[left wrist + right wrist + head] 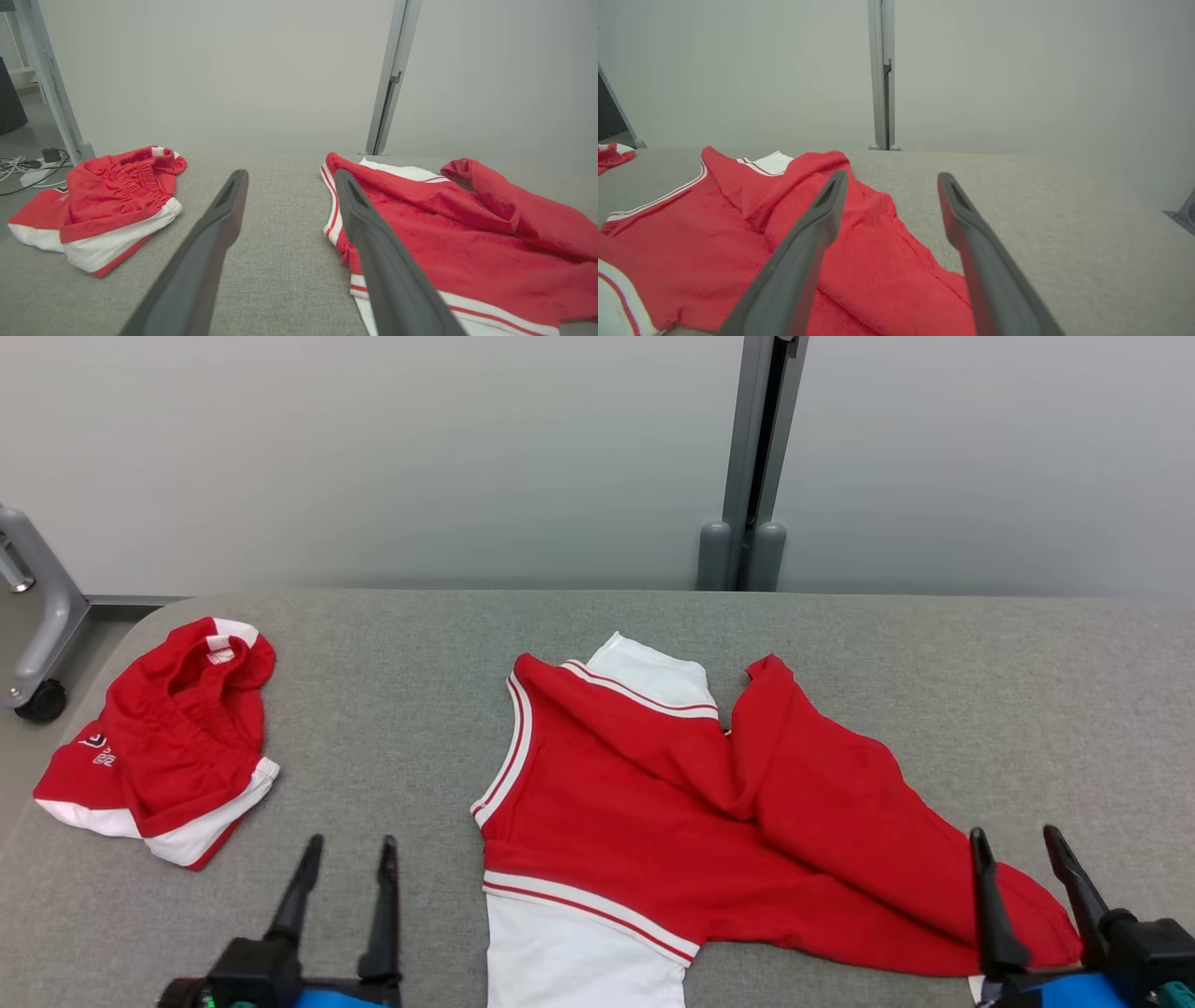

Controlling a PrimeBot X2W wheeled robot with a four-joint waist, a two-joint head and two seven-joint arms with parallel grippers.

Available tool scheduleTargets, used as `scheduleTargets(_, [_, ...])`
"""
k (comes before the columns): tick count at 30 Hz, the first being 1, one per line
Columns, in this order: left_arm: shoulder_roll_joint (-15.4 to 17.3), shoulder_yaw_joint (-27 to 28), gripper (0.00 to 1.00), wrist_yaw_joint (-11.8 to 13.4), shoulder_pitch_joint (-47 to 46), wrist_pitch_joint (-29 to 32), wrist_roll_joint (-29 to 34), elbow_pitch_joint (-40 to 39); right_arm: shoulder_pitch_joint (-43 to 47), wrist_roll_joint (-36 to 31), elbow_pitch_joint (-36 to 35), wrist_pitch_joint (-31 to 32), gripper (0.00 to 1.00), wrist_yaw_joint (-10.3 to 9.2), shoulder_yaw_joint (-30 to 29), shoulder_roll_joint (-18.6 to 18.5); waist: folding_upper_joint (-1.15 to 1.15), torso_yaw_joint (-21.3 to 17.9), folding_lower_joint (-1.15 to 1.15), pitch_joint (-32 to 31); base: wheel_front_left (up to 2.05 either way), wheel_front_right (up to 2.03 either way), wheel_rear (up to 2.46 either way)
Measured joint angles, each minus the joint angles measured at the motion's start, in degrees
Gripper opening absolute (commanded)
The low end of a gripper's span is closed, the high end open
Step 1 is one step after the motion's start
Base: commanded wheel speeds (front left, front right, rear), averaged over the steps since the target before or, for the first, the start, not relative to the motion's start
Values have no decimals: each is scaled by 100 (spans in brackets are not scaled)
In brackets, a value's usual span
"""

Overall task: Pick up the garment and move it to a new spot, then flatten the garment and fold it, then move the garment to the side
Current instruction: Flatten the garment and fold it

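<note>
The grey padded surface (392, 747) runs across your whole workspace, and the garment (653, 803), a red top with white sleeves and striped trim, lies near its middle, reaching to the near edge. It is not flat. Its right half is thrown over in a thick diagonal fold, and one white sleeve pokes out at the far side while the other hangs toward you. A pair of red shorts (168, 737) sits bunched at the far left, well apart from it.

Your left claw (351, 843) is spread wide and holds nothing, over bare surface between the shorts and the garment's left edge. Your right claw (1015, 833) is equally spread and empty, above the garment's near right corner.

I judge that no grasp has been made yet. Whether you count this as the pick-up or the flattening, the next move is the same: bring each claw down onto a side of the cloth, pinch a single layer, and draw outward so the fold opens.
</note>
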Motion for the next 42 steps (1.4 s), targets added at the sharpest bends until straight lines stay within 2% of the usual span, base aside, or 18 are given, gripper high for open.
scheduleTargets(10, [286, -1216, 100, 0, 36, 9, -359, 679, -124, -316, 964, 38, 100, 0, -726, -2, 0, -65, 0, 142, 0, 0, 0])
scheduleTargets(20, [456, -2236, 100, -1, 49, 83, -950, 1650, -479, -428, 2024, -13, 100, 0, -1038, 0, 0, -124, 1, 291, 0, 0, 0])
scheduleTargets(36, [526, -2875, 100, -1, -330, 31, -1447, 2129, -1055, -400, 3367, -56, 100, 0, -1325, -5, 0, -75, 1, 440, 0, 0, 0])
scheduleTargets(37, [520, -2904, 100, -1, -361, 29, -1477, 2161, -1091, -343, 3434, -57, 88, 0, -1307, -12, 0, -75, 1, 444, 0, 0, 0])
scheduleTargets(38, [511, -2950, 100, -1, -390, 21, -1500, 2193, -1117, -288, 3467, -60, 27, 0, -1281, -14, 0, -75, 1, 449, 0, 0, 0])
scheduleTargets(39, [511, -3012, 97, -1, -431, 14, -1546, 2232, -1143, -222, 3470, -63, 11, 0, -1260, -13, 0, -76, 0, 449, 0, 0, 0])
scheduleTargets(40, [504, -3044, 45, -1, -473, 14, -1583, 2275, -1152, -178, 3462, -62, 0, 0, -1234, -14, 0, -79, 0, 448, 0, 0, 0])
scheduleTargets(41, [497, -3080, 20, -1, -507, 10, -1621, 2318, -1152, -146, 3453, -62, 0, 0, -1203, -13, 0, -82, 0, 444, 0, 0, 0])
scheduleTargets(42, [497, -3122, 0, 0, -547, 5, -1657, 2365, -1149, -112, 3426, -55, 0, 0, -1170, -10, 0, -87, 0, 436, 0, 0, 0])
